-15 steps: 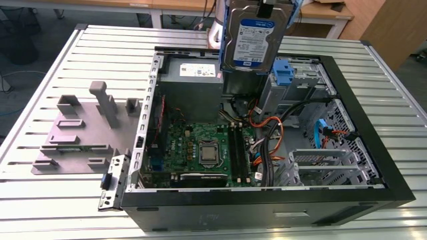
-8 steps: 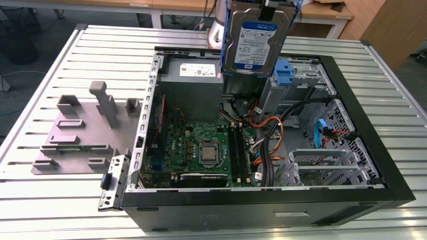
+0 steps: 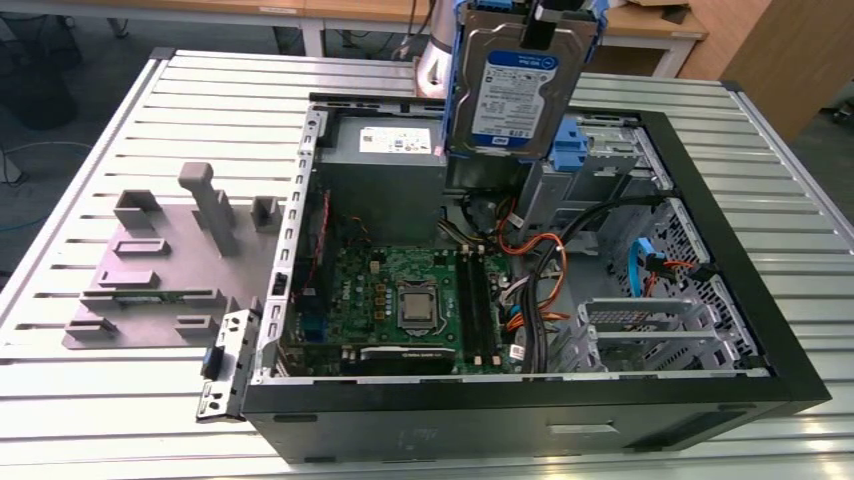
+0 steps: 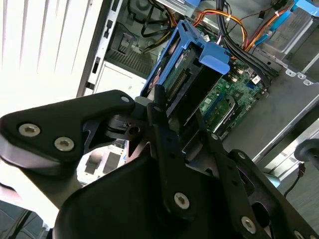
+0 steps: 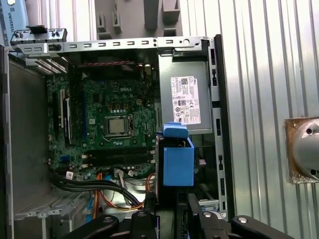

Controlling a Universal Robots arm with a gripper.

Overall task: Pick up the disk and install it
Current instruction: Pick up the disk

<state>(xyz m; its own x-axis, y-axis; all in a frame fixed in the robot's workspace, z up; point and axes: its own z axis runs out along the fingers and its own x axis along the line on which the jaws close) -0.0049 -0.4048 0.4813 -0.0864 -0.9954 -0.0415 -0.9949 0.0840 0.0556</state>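
The disk point(image 3: 514, 92), a silver drive with a white-and-blue label and blue side rails, hangs upright in the air over the far side of the open computer case point(image 3: 534, 398). My gripper point(image 3: 550, 22) is shut on its upper end. In both wrist views the black fingers point(image 4: 160, 112) clamp the disk point(image 4: 185, 82) from two sides, and its blue rail end point(image 5: 178, 160) points down into the case, beside the grey power supply point(image 5: 185, 99). Below the gripper point(image 5: 172, 206) lie the motherboard point(image 5: 114, 124) and cables.
Inside the case, a blue plastic drive bracket point(image 3: 574, 145) sits at the far side and a metal drive cage point(image 3: 654, 330) at the near right. Orange and black cables point(image 3: 541, 270) cross the middle. A grey fixture with upright posts point(image 3: 160, 270) stands on the slatted table at the exterior view's left.
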